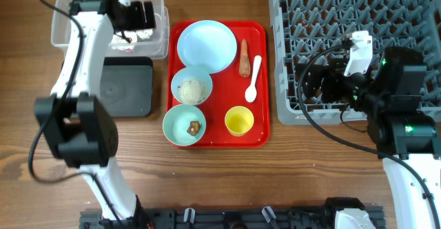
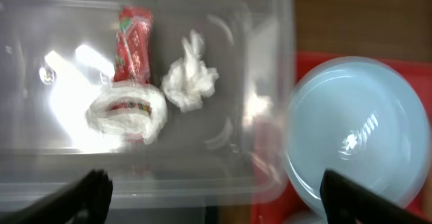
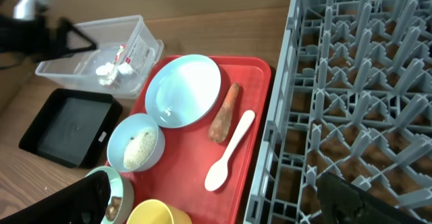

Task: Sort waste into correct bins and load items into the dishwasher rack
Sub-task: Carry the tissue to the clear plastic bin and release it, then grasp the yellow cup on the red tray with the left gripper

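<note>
A red tray [image 1: 217, 84] holds a light blue plate [image 1: 207, 45], a bowl of rice [image 1: 191, 85], a bowl with a food scrap [image 1: 185, 125], a yellow cup [image 1: 239, 121], a white spoon [image 1: 253, 79] and a carrot [image 1: 244, 58]. My left gripper [image 1: 146, 16] hangs open and empty over the clear bin [image 1: 65, 22], near its right edge. Inside that bin lie a red wrapper [image 2: 133, 42] and a crumpled tissue [image 2: 190, 79]. My right gripper [image 3: 223, 204] is open and empty above the left edge of the grey dishwasher rack [image 1: 358, 22], beside the tray.
A black bin [image 1: 127, 87] sits just in front of the clear bin, left of the tray. In the right wrist view the spoon [image 3: 229, 151] and carrot [image 3: 225, 113] lie close to the rack's left wall [image 3: 270, 150]. Wooden table surrounds everything.
</note>
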Controlling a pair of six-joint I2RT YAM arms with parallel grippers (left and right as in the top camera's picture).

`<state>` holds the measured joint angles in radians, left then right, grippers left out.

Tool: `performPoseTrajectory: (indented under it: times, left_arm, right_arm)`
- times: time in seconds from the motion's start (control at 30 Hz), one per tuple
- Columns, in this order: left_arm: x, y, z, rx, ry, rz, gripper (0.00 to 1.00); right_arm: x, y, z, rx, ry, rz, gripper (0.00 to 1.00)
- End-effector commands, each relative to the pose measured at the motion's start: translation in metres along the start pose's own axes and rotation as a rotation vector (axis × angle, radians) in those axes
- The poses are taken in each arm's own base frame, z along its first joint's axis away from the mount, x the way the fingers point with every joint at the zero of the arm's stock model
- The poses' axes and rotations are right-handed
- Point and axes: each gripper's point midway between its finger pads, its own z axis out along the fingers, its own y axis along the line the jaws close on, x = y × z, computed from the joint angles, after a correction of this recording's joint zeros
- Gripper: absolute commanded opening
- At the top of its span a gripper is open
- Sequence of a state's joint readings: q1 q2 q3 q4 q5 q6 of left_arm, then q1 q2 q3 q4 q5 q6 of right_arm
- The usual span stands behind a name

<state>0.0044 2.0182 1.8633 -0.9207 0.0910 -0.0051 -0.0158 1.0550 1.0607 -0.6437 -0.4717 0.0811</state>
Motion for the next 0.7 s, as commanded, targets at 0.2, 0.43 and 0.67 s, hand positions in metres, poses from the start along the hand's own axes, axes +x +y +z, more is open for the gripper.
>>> performPoseTrajectory:
  times: [0.2,0.43,0.67]
  left_arm:
    - [0.118,-0.151,-0.126,0.257,0.221,0.348,1.00]
    - [0.225,-0.234,-0.059,0.400,0.407,0.391,1.00]
    - [0.257,-0.217,-0.021,0.244,0.474,0.311,0.91]
  right_arm:
    - [-0.005,0.008,-0.002,-0.029,-0.009,-0.010,1.00]
    - [-0.005,0.008,-0.002,-0.029,-0.006,-0.006,1.00]
    - [0.001,0.007,-0.002,-0.027,0.015,0.030,1.00]
